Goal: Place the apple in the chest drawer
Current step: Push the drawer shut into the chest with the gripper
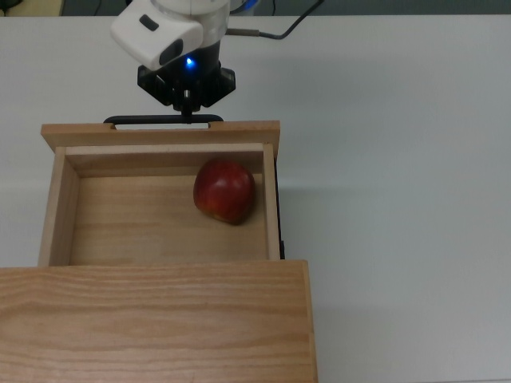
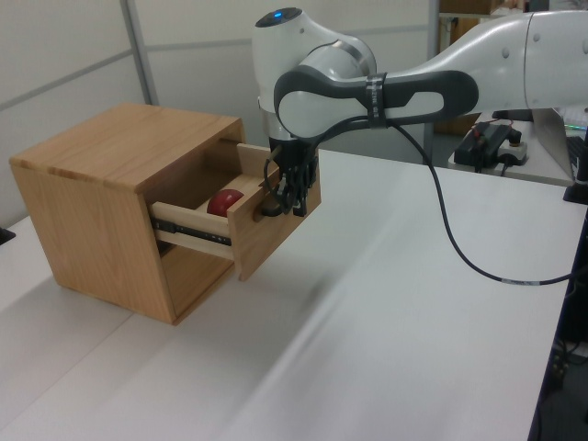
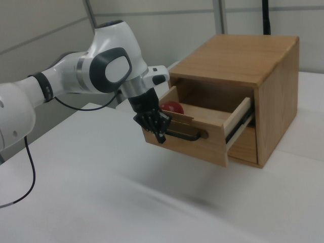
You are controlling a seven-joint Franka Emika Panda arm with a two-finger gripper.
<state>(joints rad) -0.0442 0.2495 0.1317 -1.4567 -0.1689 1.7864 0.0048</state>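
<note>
Chest sits on white bench; oak-grain top fills lower part of top view. Chest drawer is pulled out approx. half its length, open side up, front panel twd 12 o'clock in top view. Black bar handle runs along outside of front panel.

Apple lies inside drawer on its floor, at approx. 2 o'clock from drawer centre in top view, near the 3 o'clock side wall and just behind front panel. Red skin, w/ yellow-orange patch low on its 7 o'clock side. In left view only the top of apple shows above drawer's near side wall; in right view apple shows as a red dome behind front panel.

Tool is at 12 o'clock of drawer in top view, pointing down at handle, tips at the bar, right of bar's mid-length. Fingers are drawn close together, almost no gap between. Left view: tool is against drawer front at handle height. Right view: tool sits at handle's left end. Whether tips clamp the bar: they do not. Blue light shows on arm's wrist body.

Cable hangs from arm over bench in left view.
</note>
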